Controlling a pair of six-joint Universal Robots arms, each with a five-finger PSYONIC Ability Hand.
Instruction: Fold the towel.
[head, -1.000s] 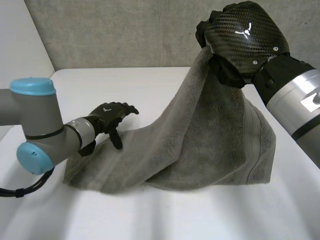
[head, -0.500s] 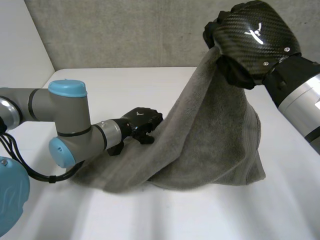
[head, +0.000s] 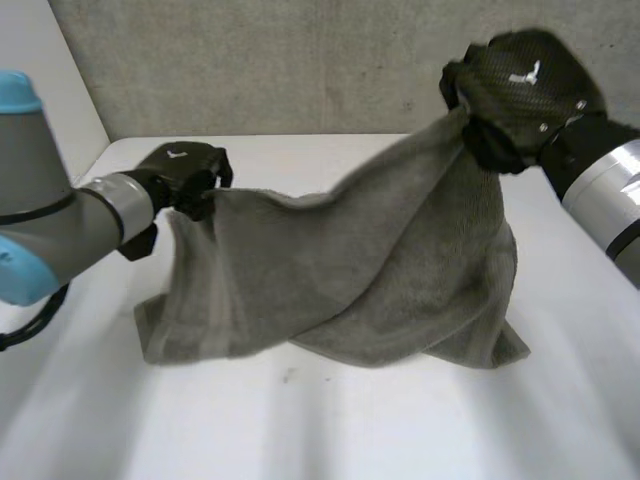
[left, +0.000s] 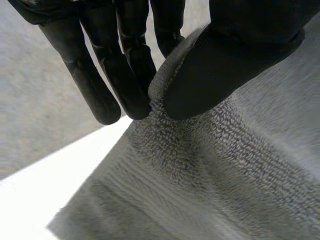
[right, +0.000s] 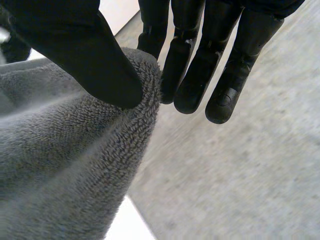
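Up went the left hand (head: 185, 175) since half a second before, lifting its end of the towel (head: 350, 270) off the white table (head: 330, 420) in the head view; the right hand (head: 520, 90) had slid a little to the right, high up, gripping the other end; the towel hung stretched between them, its bottom lying on the table; in the left wrist view the thumb (left: 225, 60) and fingers (left: 125, 80) pinched the towel's (left: 225, 175) edge tight; in the right wrist view the thumb (right: 85, 55) and fingers (right: 175, 65) pinched the bunched towel (right: 60, 165) too.
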